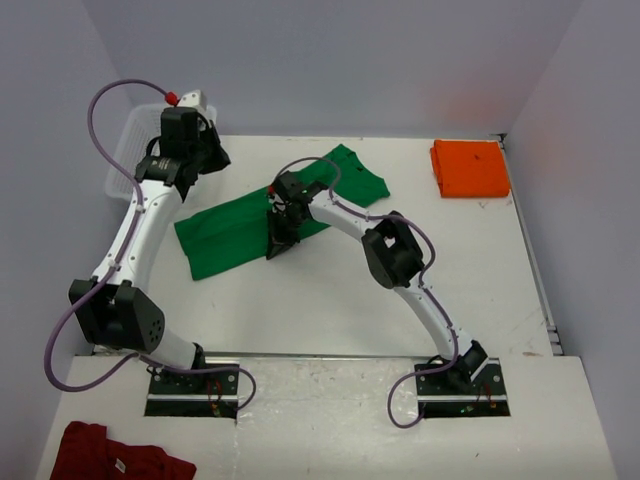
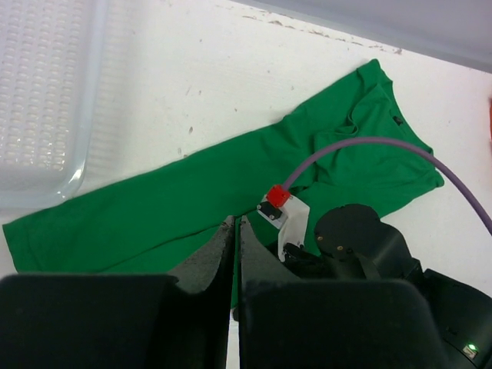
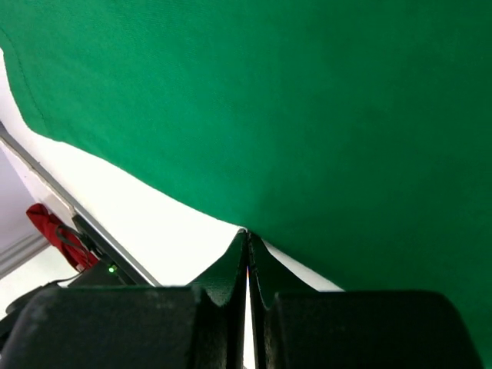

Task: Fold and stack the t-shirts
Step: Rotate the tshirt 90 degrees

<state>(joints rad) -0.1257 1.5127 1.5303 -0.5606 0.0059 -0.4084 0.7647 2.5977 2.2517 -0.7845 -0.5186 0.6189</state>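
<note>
White table (image 1: 300,310) bears green t-shirt (image 1: 225,240); tag (image 1: 120,466) on red garment (image 1: 88,448) illegible.

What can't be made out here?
Top view: the dark red cloth garment is cut off by the bottom edge.
Top view: the clear plastic basket is partly hidden behind the left arm.
Right wrist view: whether the right gripper pinches the bright green cloth t-shirt's hem, too close.

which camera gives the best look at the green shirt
Left wrist: the green t-shirt spans the frame as a long strip, collar to hem. Top external shows it smaller, partly hidden by the right gripper. Right wrist shows only close-up green cloth.
</note>
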